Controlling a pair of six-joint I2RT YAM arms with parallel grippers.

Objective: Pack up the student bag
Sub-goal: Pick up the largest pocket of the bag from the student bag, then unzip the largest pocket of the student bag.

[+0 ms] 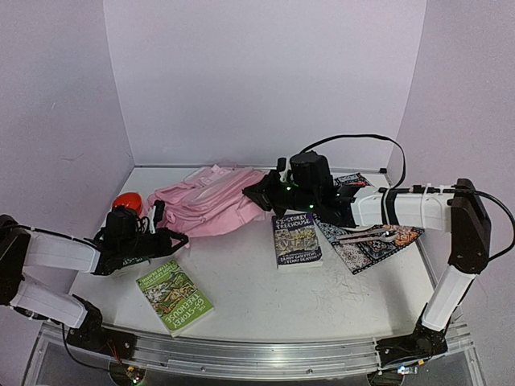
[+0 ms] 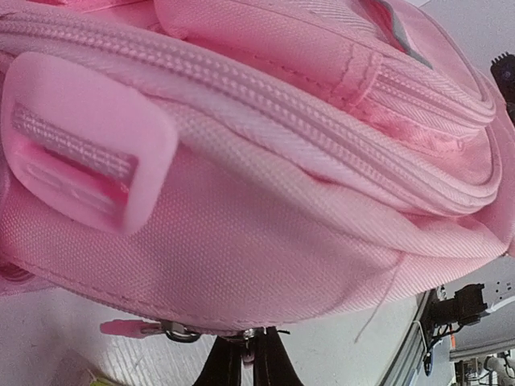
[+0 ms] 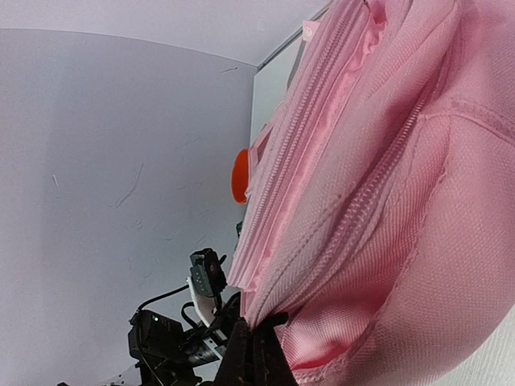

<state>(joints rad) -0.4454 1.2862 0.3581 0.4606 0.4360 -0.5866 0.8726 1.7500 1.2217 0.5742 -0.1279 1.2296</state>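
The student bag [image 1: 211,203], a soft pink backpack, lies flat at the back of the table between my two arms. It fills most of the left wrist view [image 2: 265,201] and the right half of the right wrist view [image 3: 386,185]. My left gripper [image 2: 248,354] is at the bag's near left edge, shut on a small metal zip pull [image 2: 250,341]. From the top it sits low at the bag's left corner [image 1: 179,237]. My right gripper [image 3: 259,342] is shut on a fold of the bag's fabric beside a zip line, at the bag's right end [image 1: 251,193].
A green book [image 1: 175,296] lies near the front left. A dark paperback [image 1: 296,239] lies in the middle. A black-and-white patterned book [image 1: 370,233] lies under the right arm. An orange object [image 1: 127,201] sits behind the left wrist. A second zip pull with a pink tab [image 2: 133,327] hangs nearby.
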